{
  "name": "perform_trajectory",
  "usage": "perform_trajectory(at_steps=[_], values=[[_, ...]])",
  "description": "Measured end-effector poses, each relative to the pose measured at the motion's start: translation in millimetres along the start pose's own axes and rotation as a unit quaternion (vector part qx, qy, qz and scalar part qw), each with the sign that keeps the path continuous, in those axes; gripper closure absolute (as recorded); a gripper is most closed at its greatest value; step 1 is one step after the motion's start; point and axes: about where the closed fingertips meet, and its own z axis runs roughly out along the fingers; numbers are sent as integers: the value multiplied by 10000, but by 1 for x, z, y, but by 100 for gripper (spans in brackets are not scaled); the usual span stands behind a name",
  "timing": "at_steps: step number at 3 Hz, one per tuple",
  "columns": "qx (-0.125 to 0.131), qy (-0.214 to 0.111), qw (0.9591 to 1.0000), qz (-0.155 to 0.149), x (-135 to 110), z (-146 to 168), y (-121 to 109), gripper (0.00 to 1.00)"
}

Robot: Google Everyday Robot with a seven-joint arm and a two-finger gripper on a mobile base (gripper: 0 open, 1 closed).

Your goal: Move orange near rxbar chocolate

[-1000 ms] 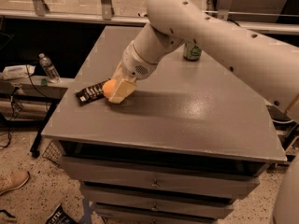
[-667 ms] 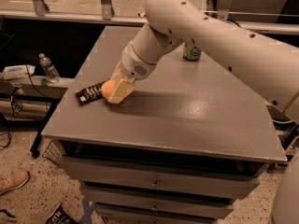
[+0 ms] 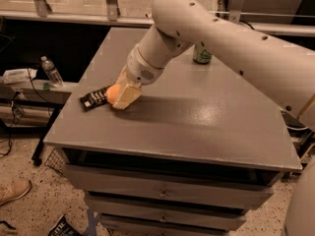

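Worktop (image 3: pixel 197 122) of grey carries everything. Across it reaches the white arm (image 3: pixel 221 33), its hand (image 3: pixel 120 97) low at the left side, opening around the orange (image 3: pixel 111 93), which sits at or just above the surface. The rxbar chocolate (image 3: pixel 93 98) lies flat just beside the orange on its left, so close I cannot tell whether they touch. Judging by this, the carry is finished and the release is the step in hand. The next move calls for gently parting the grip further and lifting straight up, so the fruit does not roll. The wrapper's white lettering is unreadable, as is the label on the green can (image 3: pixel 202 54) at the far edge.
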Motion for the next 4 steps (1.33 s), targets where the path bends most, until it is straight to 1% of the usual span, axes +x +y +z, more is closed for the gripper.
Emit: perform_trajectory(at_steps=[1,2,3,4], values=[[-15,1,10000,-7,-1,2,1,12],[-32,3,10000,-14,-1,3,1,0],[-32,3,10000,-14,-1,3,1,0],[102,143,9998,126,20,-13,-4,0]])
